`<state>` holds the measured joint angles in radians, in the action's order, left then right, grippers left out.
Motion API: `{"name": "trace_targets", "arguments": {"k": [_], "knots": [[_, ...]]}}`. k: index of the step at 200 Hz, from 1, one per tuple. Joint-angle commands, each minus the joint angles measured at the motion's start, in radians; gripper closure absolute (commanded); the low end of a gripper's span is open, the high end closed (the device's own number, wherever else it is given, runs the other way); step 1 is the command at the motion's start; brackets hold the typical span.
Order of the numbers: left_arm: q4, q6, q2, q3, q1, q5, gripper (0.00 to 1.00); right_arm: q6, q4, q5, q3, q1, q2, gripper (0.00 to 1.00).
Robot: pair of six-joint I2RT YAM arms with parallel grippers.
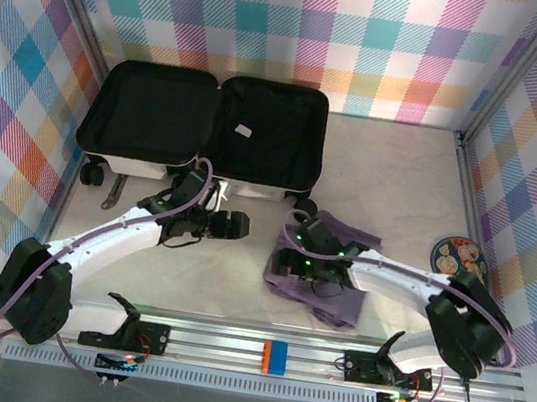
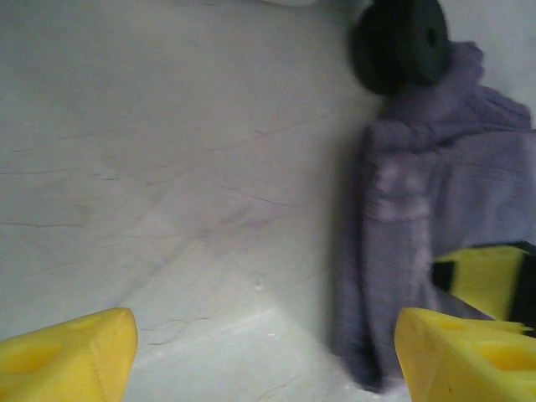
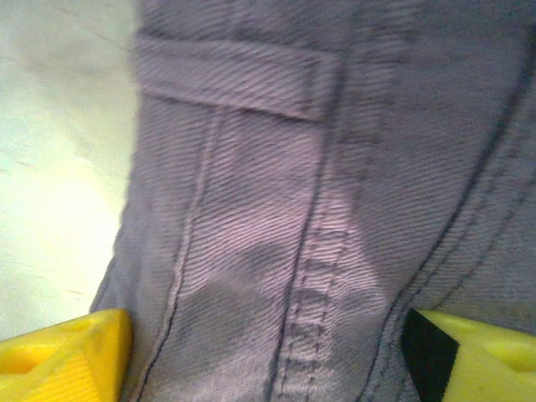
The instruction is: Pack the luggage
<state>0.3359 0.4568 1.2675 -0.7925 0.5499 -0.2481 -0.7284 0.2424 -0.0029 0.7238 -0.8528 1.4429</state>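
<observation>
The luggage [image 1: 150, 113] lies open flat at the back of the table, both black-lined halves up, with a small white tag [image 1: 243, 130] in its right half. One of its black wheels [image 2: 399, 42] appears in the left wrist view. In front of it lies a crumpled purple garment [image 1: 328, 289] [image 2: 444, 193] [image 3: 276, 184]. My left gripper [image 1: 233, 224] [image 2: 264, 352] is open over bare table just left of the garment. My right gripper [image 1: 290, 262] [image 3: 268, 360] is open, straddling the garment's left part, with nothing clamped. One of its yellow fingers [image 2: 481, 276] rests on the cloth.
A round patterned plate [image 1: 459, 256] sits by the right wall. A dark strap [image 1: 113, 193] lies below the luggage's left wheel [image 1: 93, 173]. An orange and blue block [image 1: 274, 356] sits on the front rail. Plaid walls close in three sides.
</observation>
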Motion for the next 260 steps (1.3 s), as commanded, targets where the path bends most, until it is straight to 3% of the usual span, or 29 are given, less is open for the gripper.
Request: {"name": "trace_targets", "arguments": {"k": [1,26,88,117,187,260], "knots": [[-0.092,0.009,0.036,0.012,0.022,-0.062,0.19,0.051,-0.069,-0.119,0.062,-0.012,0.031,0.15],[-0.116,0.001,0.085,0.003,0.04,-0.101,0.19,0.083,0.096,-0.035,0.085,0.011,-0.076,0.11],[-0.13,-0.062,0.252,-0.1,0.131,-0.126,0.19,-0.071,0.414,0.045,-0.145,0.203,-0.542,0.03],[-0.116,-0.092,0.333,-0.159,0.143,-0.146,0.19,-0.124,0.478,0.037,-0.245,0.264,-0.668,0.02],[-0.065,-0.161,0.489,-0.284,0.17,-0.202,0.19,-0.148,0.369,-0.007,-0.363,0.353,-0.65,0.02],[-0.003,-0.193,0.616,-0.388,0.214,-0.211,0.19,-0.054,0.108,-0.078,-0.304,0.423,-0.406,0.05]]}}
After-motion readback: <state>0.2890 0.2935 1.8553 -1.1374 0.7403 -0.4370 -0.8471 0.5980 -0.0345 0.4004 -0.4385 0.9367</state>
